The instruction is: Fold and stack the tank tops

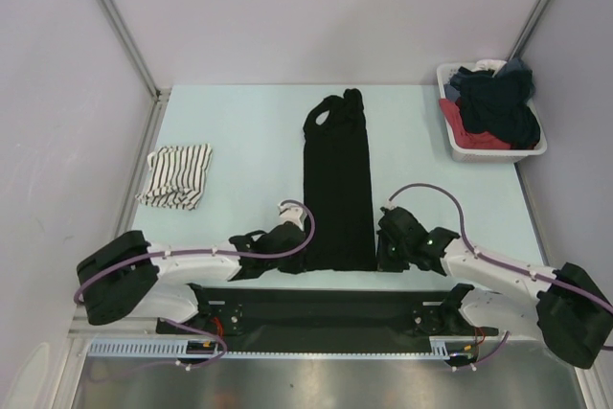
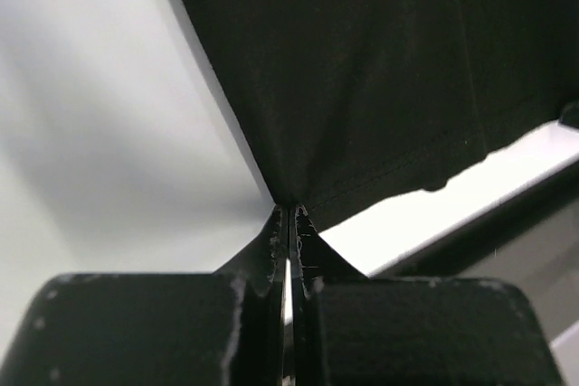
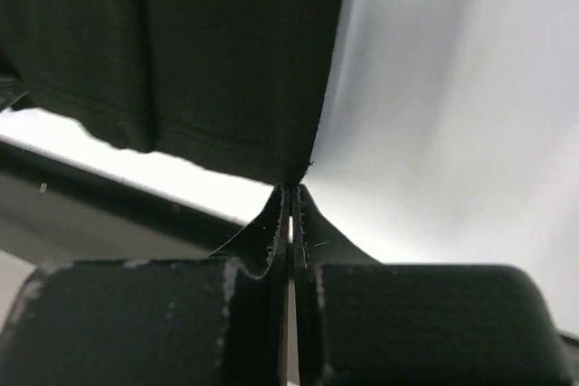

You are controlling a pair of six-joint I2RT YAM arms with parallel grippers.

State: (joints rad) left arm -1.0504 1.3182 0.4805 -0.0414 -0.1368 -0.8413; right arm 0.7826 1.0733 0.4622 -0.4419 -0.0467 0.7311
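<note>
The black tank top (image 1: 337, 189) lies as a long narrow strip down the middle of the table, straps at the far end. My left gripper (image 1: 303, 258) is shut on its near left hem corner; the left wrist view shows the fabric (image 2: 362, 88) pinched at the fingertips (image 2: 289, 214). My right gripper (image 1: 379, 258) is shut on the near right hem corner; the right wrist view shows the fabric (image 3: 199, 51) pinched at the tips (image 3: 291, 189). The striped white tank top (image 1: 176, 176) lies folded at the left of the table.
A white basket (image 1: 458, 141) holding dark and red clothes stands at the far right corner. The black base rail (image 1: 316, 308) of the arms runs along the near table edge. Grey walls close off the left, far and right sides.
</note>
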